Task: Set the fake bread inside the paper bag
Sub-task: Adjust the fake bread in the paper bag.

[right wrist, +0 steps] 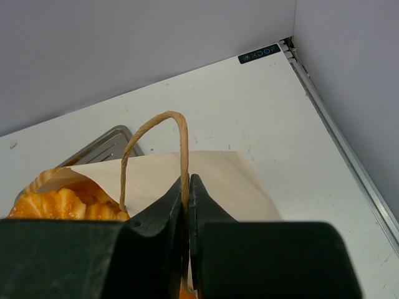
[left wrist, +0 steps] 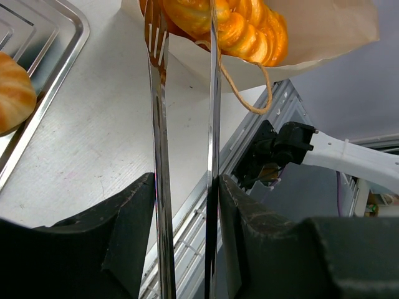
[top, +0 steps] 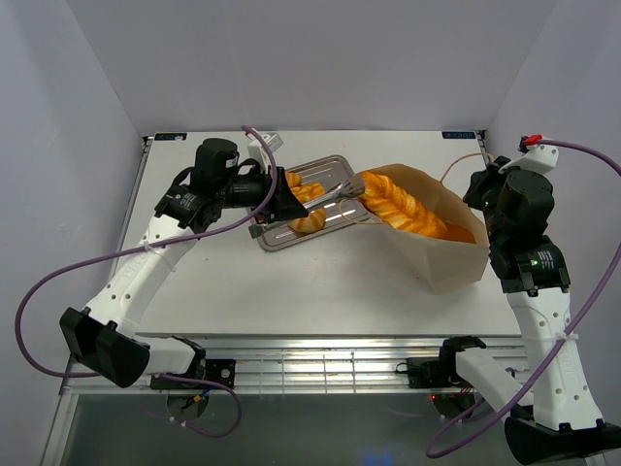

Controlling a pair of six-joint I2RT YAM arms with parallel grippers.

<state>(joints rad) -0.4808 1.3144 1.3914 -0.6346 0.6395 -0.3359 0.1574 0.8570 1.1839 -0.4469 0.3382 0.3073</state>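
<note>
The left end effector point(left wrist: 185, 187) is partly closed around a pair of metal tongs point(left wrist: 157, 156). Its two black fingers point(left wrist: 124, 237) press on the outside of the two long blades and hold them a narrow gap apart. The tongs reach out to the mouth of the paper bag point(top: 448, 254), where the forked tip sits at the edge of the fake bread point(left wrist: 240, 25). Whether the blades pinch a piece there cannot be told.

The right end effector point(right wrist: 187, 184) is fully closed, with its fingers clamped on the bag's brown string handle point(right wrist: 153, 124), which loops up above them. In the overhead view this end effector point(top: 482, 183) is at the bag's far right corner.

The bag lies tilted on the white desk point(top: 320, 291) with its open mouth facing up. Braided golden loaves point(top: 398, 206) fill the opening and touch the paper. More bread point(top: 306, 225) is on the tray, just beside the bag's mouth.

A small dark label point(right wrist: 259, 54) at the desk's far corner appears to read "XDOF". No other writing is legible.
</note>
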